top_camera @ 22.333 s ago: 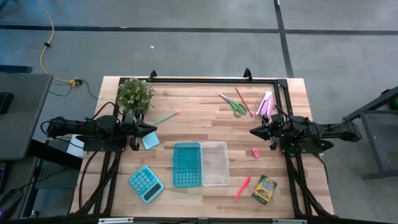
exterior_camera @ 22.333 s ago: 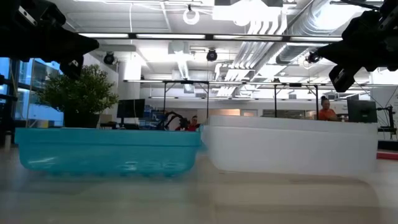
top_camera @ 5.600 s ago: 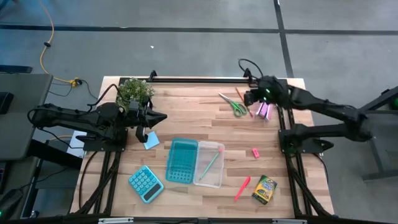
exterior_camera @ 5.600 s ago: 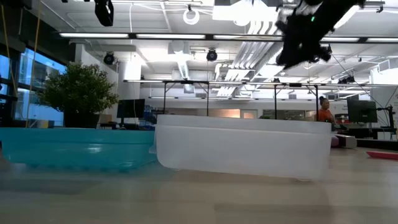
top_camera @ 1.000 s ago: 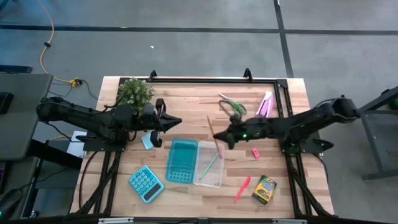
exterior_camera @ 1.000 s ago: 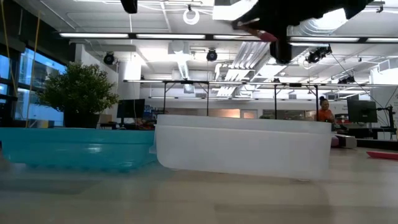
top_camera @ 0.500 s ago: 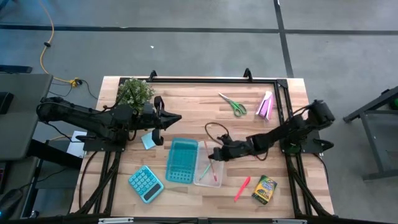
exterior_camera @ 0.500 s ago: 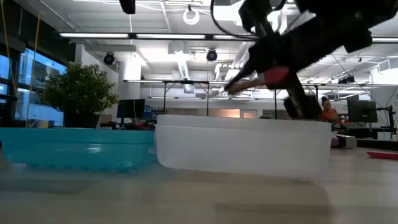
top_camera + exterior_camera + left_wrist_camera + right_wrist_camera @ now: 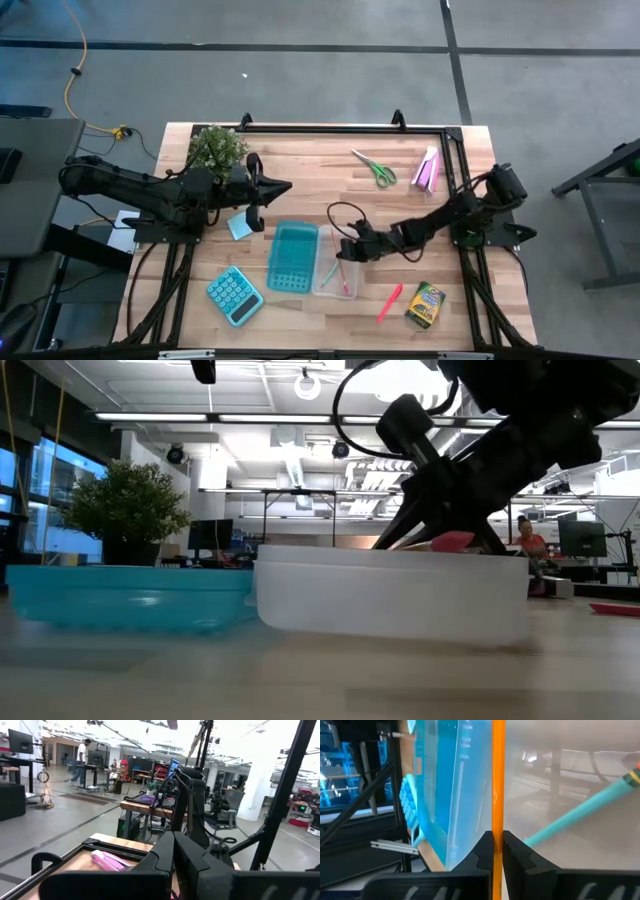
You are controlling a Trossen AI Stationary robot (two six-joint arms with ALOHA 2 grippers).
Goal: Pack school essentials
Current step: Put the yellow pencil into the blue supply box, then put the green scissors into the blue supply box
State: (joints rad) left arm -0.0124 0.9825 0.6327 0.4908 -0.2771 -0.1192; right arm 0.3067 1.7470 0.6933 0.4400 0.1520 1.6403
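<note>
right claw (image 9: 349, 250) pinched shut on thin orange pencil (image 9: 498, 780) | clear plastic tray (image 9: 336, 263) directly beneath — teal pencil (image 9: 330, 269) inside | judged best: lower flat beside it, then release | left claw (image 9: 288, 185) closed, empty

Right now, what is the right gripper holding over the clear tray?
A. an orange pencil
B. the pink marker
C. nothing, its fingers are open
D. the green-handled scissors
A. In the right wrist view the right gripper is shut on an orange pencil that runs up between its fingers over the clear tray; the green-handled scissors and the pink marker lie on the table.
</note>
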